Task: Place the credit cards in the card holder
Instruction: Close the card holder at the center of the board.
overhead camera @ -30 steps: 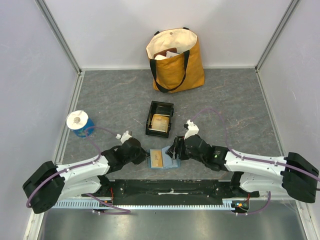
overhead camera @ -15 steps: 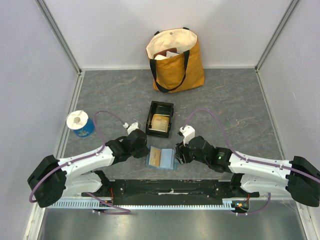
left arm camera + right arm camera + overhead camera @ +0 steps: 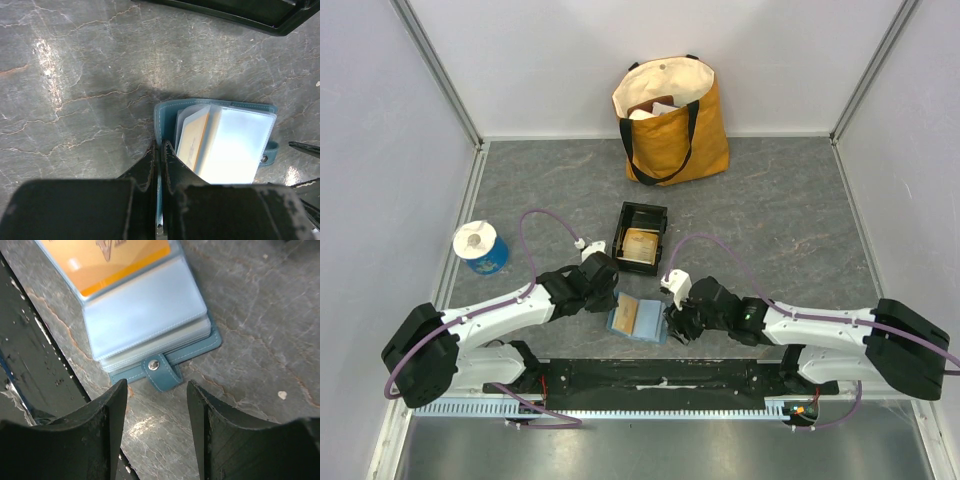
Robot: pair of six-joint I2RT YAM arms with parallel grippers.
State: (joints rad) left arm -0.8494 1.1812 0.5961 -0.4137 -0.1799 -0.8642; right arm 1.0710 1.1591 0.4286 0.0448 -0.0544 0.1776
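The teal card holder lies open on the grey table near its front edge, clear sleeves up. An orange credit card sits in one sleeve, also showing in the right wrist view. My left gripper is shut on the left cover edge of the card holder. My right gripper is open just right of the holder's snap tab, touching nothing. In the top view the left gripper is at the holder's left, the right gripper at its right. Another tan credit card lies in the black tray.
The black tray stands just beyond the holder. A mustard tote bag stands at the back wall. A blue cup with a white top is at the left. The dark base rail runs close in front of the holder.
The right gripper has come down, moved slightly toward the front and narrowed a little. The left gripper barely moved, and the holder now lies open, shifted slightly left.
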